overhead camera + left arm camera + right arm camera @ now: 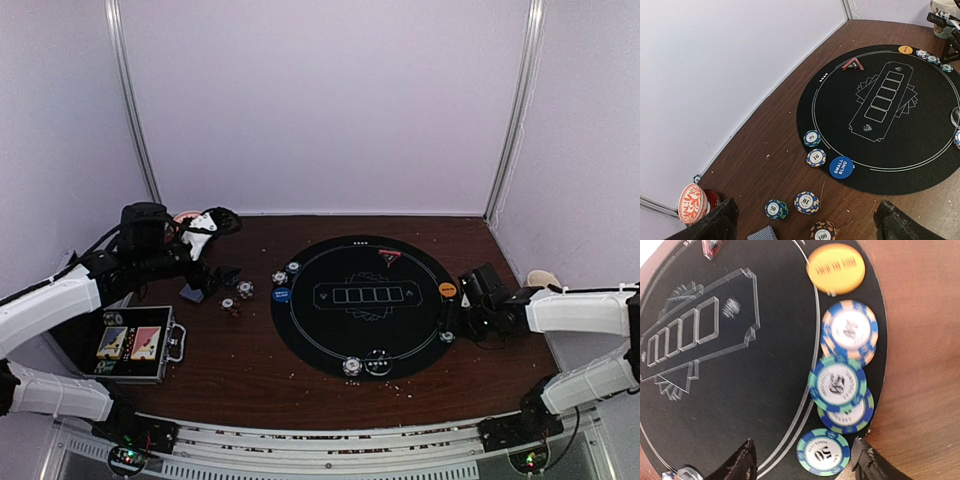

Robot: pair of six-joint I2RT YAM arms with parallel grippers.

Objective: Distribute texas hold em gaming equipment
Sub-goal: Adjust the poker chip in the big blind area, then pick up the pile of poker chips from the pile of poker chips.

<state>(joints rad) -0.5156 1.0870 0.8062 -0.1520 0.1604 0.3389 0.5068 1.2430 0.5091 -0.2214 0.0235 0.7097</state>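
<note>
My right gripper (pixel 802 464) is open low over the right rim of the round black mat (pixel 320 335). A green-and-blue 50 chip (pixel 823 452) lies flat between its fingers, close to the right finger (pixel 867 462). Beyond it are two overlapping chips (pixel 837 384), a peach-and-blue chip (pixel 850 330) and the orange button (pixel 836 268). My left gripper (pixel 807 226) is open above the wood left of the mat. Under it lie a 50 chip (pixel 776 209), a 10 chip (pixel 806 201), a 100 chip (pixel 822 232) and a card corner (pixel 762 234). The blue button (pixel 841 167) and the red triangle (pixel 852 63) sit on the mat.
A black case (pixel 135 345) with two card packs lies open at the near left. A red patterned bowl (pixel 692 202) stands by the back wall. Two more chips (pixel 814 147) sit on the mat's left rim. A chip (pixel 352 366) and a silvery marker (pixel 378 362) sit at its near edge.
</note>
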